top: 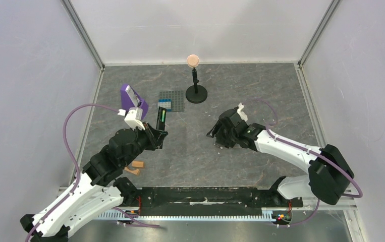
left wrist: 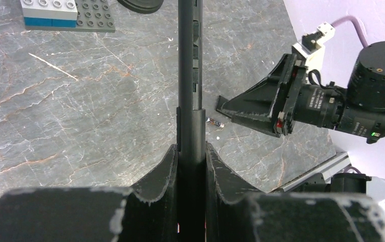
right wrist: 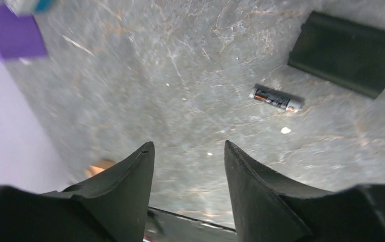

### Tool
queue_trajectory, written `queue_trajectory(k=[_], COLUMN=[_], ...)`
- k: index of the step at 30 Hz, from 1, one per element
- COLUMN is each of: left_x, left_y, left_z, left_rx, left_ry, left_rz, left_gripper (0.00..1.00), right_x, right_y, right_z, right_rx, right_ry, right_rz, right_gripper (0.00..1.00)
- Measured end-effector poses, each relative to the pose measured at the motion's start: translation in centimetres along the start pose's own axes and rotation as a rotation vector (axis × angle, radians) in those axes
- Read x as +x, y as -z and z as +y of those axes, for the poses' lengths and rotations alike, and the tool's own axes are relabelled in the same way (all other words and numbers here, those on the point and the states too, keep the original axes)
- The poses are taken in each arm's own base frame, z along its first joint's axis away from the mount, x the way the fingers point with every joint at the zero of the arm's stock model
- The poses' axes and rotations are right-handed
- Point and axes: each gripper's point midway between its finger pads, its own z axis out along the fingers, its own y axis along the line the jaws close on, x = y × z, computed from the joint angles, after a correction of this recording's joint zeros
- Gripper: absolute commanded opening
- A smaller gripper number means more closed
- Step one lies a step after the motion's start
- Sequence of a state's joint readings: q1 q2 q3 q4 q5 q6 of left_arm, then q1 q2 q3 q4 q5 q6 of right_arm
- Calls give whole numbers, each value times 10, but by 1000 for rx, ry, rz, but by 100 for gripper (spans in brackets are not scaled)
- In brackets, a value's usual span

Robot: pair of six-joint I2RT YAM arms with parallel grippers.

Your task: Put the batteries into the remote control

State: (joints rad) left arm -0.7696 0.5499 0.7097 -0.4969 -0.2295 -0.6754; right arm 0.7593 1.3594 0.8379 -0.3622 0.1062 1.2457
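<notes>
My left gripper point(top: 155, 132) is shut on the lower end of the slim black remote control point(top: 161, 120) and holds it up above the table. A bright green battery point(top: 163, 116) shows in the remote's recess. In the left wrist view the remote point(left wrist: 190, 75) runs straight up from between my fingers, seen edge-on. The darker battery with a light tip point(right wrist: 276, 98) lies on the table; it also shows in the left wrist view point(left wrist: 214, 122). My right gripper point(right wrist: 187, 143) is open and empty, just above the table short of that battery; in the top view it point(top: 214, 133) is right of the remote.
A flat black rectangular piece point(right wrist: 346, 53) lies beyond the dark battery. A purple box point(top: 129, 96), a grey studded baseplate point(top: 177, 103) with a white and blue brick point(top: 165, 104), and a black stand point(top: 196, 93) are at the back. Orange-tan blocks point(top: 135, 166) lie by the left arm.
</notes>
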Motion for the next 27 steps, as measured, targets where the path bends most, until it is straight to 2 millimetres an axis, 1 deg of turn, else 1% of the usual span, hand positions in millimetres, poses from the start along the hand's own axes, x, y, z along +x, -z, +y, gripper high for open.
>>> queue_trajectory(k=[3, 5, 9, 13, 18, 25, 27], left_x=[0, 0, 0, 0, 1, 4, 4], left_y=[-3, -5, -8, -10, -11, -13, -14], left_z=[0, -1, -2, -2, -2, -1, -1], left_rx=[-2, -2, 0, -1, 0, 1, 0], left_ry=[-8, -10, -15, -28, -42, -60, -64], left_rz=[3, 4, 5, 6, 12, 27, 27], left_gripper=[2, 2, 2, 2, 2, 2, 2], right_x=[-8, -9, -8, -4, -5, 3, 3], right_y=[2, -1, -18, -32, -36, -40, -39], right_z=[7, 6, 2, -7, -15, -51, -57], right_rx=[0, 35, 143, 216, 242, 335, 344], right_ry=[-221, -338, -517, -660, -772, -842, -849], right_rz=[-39, -47, -35, -24, -25, -15, -19], right_gripper=[49, 48, 42, 41, 41, 39, 38])
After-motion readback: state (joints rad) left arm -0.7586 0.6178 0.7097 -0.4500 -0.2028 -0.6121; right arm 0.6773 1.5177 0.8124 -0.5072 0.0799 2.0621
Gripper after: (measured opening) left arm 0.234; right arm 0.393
